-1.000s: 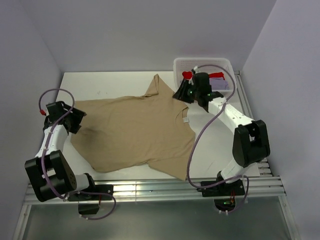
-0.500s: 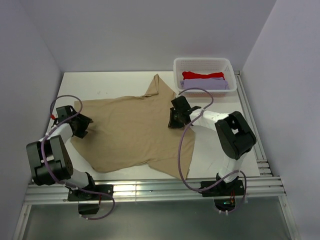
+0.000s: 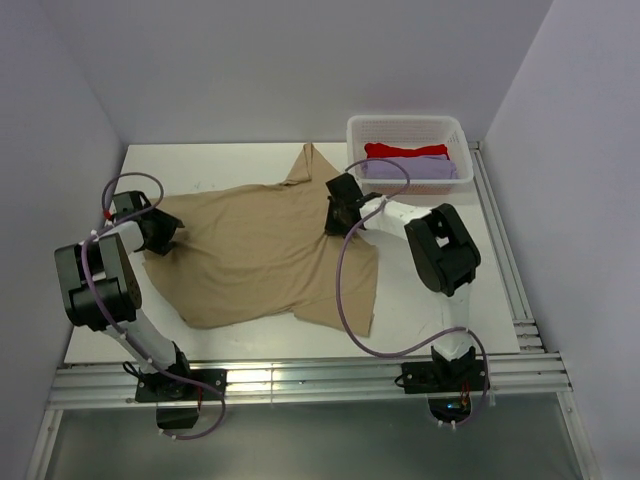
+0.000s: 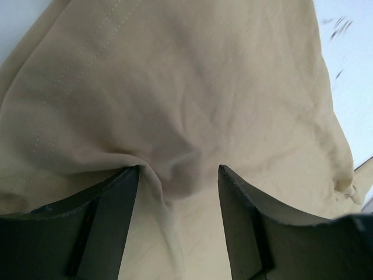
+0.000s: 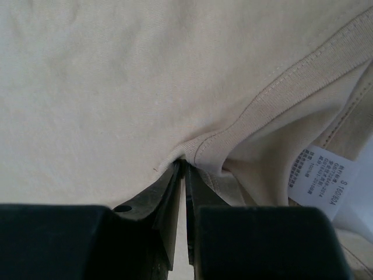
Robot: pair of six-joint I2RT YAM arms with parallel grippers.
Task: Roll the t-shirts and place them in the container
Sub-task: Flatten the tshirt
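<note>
White counter [image 3: 220, 165] boxed in by pale grey walls [image 3: 250, 70]; a tan-beige cotton t-shirt [image 3: 265, 250] lies spread mid-counter, and a white plastic lattice basket [image 3: 405, 122] in the far right corner holds a red t-shirt [image 3: 405, 150] and a lavender t-shirt [image 3: 410, 168]. Only the wrist views show the grips: left hand [image 4: 178, 175] spread apart astride a puckered fold at the shirt's left edge, right hand [image 5: 183, 166] pinched onto the ribbed neckline beside a white printed label [image 5: 319, 178]. Bare counter runs along the far edge and the right side.
</note>
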